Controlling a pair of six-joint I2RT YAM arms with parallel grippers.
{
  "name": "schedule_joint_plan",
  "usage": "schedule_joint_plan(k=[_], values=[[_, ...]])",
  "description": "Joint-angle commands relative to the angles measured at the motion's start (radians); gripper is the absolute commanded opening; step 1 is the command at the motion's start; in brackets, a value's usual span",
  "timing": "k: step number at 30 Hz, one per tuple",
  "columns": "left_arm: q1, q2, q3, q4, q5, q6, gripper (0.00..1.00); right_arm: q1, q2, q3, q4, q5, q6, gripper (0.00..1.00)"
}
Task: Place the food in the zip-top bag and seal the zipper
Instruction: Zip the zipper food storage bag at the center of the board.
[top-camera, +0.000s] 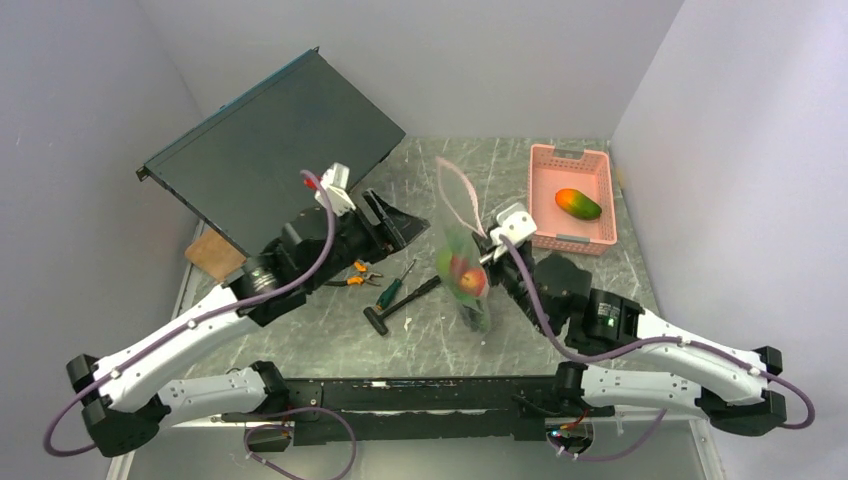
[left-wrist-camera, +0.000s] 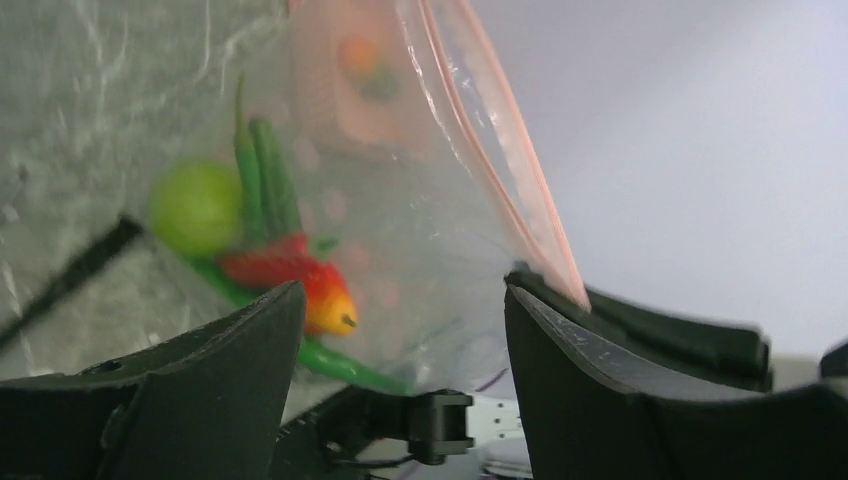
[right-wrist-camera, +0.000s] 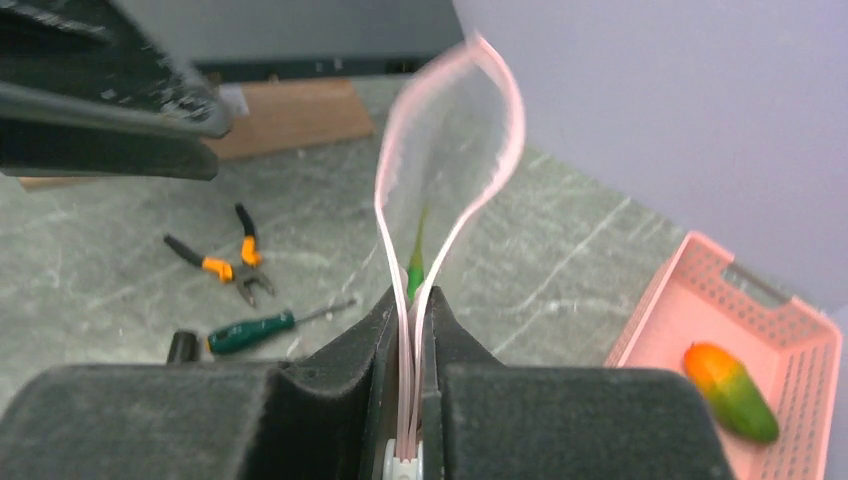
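Note:
The clear zip-top bag (top-camera: 462, 265) hangs upright at the table's middle with toy food inside: a green apple (left-wrist-camera: 195, 208), a red chili (left-wrist-camera: 285, 270), a green cucumber (left-wrist-camera: 270, 185). Its pink zipper (right-wrist-camera: 447, 170) gapes open in a loop above my right gripper (right-wrist-camera: 412, 330), which is shut on the zipper's two strips at one end. My left gripper (left-wrist-camera: 405, 330) is open, its jaws short of the bag's wall; it also shows in the top view (top-camera: 395, 228), just left of the bag. The orange-green mango (top-camera: 578, 204) lies in the pink basket.
The pink slotted basket (top-camera: 585, 160) stands at the back right. Orange-handled pliers (top-camera: 356, 275), a green-handled screwdriver (top-camera: 392, 288) and a black tool (top-camera: 405, 305) lie left of the bag. A dark flat box (top-camera: 265, 150) leans at the back left, with a brown board (top-camera: 215, 255) below it.

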Motion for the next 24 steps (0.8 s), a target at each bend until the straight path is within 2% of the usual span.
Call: schedule_joint_plan(k=[1, 7, 10, 17, 20, 24], values=[[0.0, -0.076, 0.111, -0.008, -0.028, 0.383, 0.77, -0.119, 0.08, 0.185, 0.034, -0.25, -0.114, 0.0], [-0.001, -0.211, 0.099, -0.027, -0.028, 0.618, 0.8, -0.354, 0.242, 0.367, -0.059, -0.576, -0.139, 0.0], [0.0, -0.252, 0.113, -0.084, -0.041, 0.713, 0.84, -0.489, 0.307, 0.409, -0.073, -0.793, -0.123, 0.0], [0.009, -0.235, 0.175, -0.191, -0.046, 0.878, 0.89, -0.739, 0.538, 0.58, -0.102, -1.224, -0.09, 0.0], [0.051, -0.177, 0.225, -0.236, 0.044, 0.931, 0.89, -0.818, 0.63, 0.675, -0.156, -1.397, -0.099, 0.0], [0.235, -0.117, 0.255, -0.178, 0.369, 0.957, 0.88, -0.913, 0.708, 0.734, -0.221, -1.622, -0.145, 0.0]])
